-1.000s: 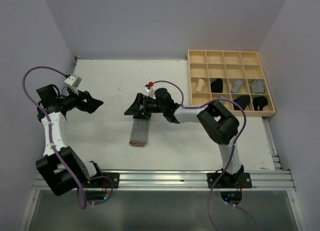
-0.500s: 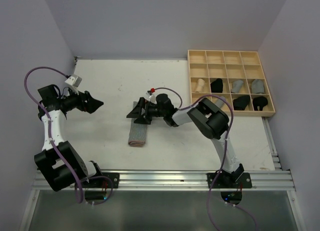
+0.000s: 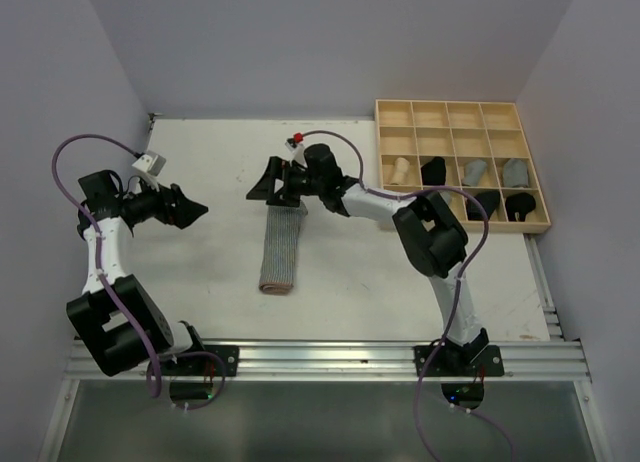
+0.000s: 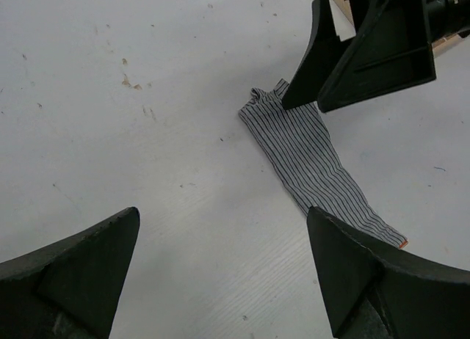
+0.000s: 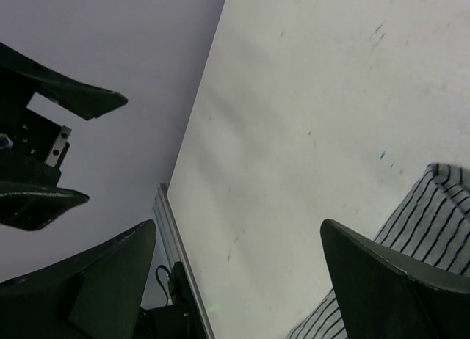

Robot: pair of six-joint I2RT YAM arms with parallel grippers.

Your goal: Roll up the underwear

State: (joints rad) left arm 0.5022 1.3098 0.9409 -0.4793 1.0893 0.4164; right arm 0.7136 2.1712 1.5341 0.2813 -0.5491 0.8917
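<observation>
Underwear (image 3: pixel 282 250): grey, dark-striped, lying flat as 1 long strip.

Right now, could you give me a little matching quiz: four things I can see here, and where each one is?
1 cloth
2 tray
3 left gripper
4 right gripper

a far right corner
b at cloth's far end
c laid flat, centre
d left of cloth, apart

Pairs: 1c, 2a, 3d, 4b
</observation>
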